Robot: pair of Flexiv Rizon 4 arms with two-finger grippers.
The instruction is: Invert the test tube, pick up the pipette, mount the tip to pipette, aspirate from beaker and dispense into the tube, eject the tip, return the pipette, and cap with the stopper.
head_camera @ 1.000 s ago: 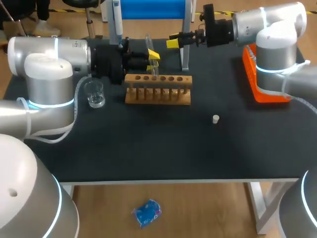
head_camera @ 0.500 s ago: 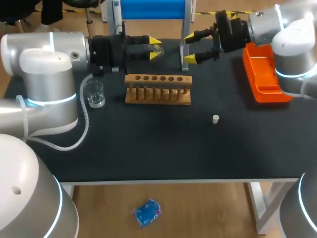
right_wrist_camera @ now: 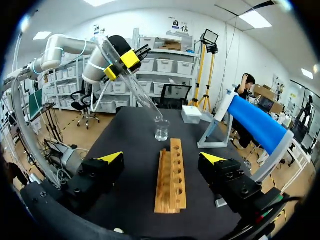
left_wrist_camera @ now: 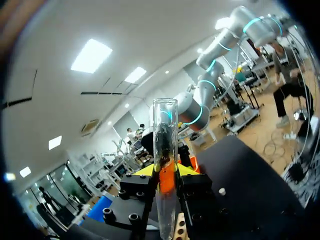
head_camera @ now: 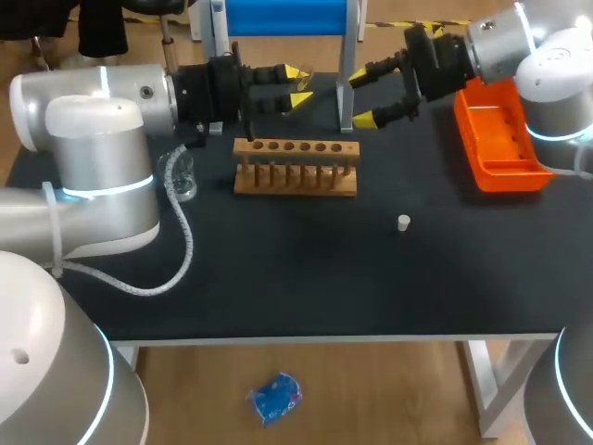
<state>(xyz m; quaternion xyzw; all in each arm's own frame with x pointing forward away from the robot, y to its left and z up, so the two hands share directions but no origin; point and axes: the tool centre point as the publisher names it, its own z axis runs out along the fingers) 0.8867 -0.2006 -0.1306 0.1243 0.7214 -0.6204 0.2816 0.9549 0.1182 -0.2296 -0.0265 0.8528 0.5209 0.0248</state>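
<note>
My left gripper (head_camera: 298, 85) hangs above the back of the wooden rack (head_camera: 295, 167), shut on a clear glass test tube (head_camera: 308, 82). In the left wrist view the test tube (left_wrist_camera: 165, 150) stands out ahead between the yellow fingertips (left_wrist_camera: 144, 170). From the right wrist view the left gripper (right_wrist_camera: 120, 62) holds the tube (right_wrist_camera: 142, 95) tilted, its far end over the beaker (right_wrist_camera: 161, 131). My right gripper (head_camera: 362, 99) faces it from the right, wide open with nothing in it; in its own view the right gripper (right_wrist_camera: 161, 158) points along the rack (right_wrist_camera: 171, 175). A white stopper (head_camera: 403, 222) lies on the mat.
A glass beaker (head_camera: 176, 176) stands left of the rack, partly behind my left arm. An orange tray (head_camera: 496, 139) sits at the right edge. A blue-topped stand (right_wrist_camera: 257, 122) and a white box (right_wrist_camera: 191, 114) are at the back.
The left wrist has turned, swinging the tube from near upright to a steep slant. The right gripper has drawn back to the right and rolled, its fingers now one above the other.
</note>
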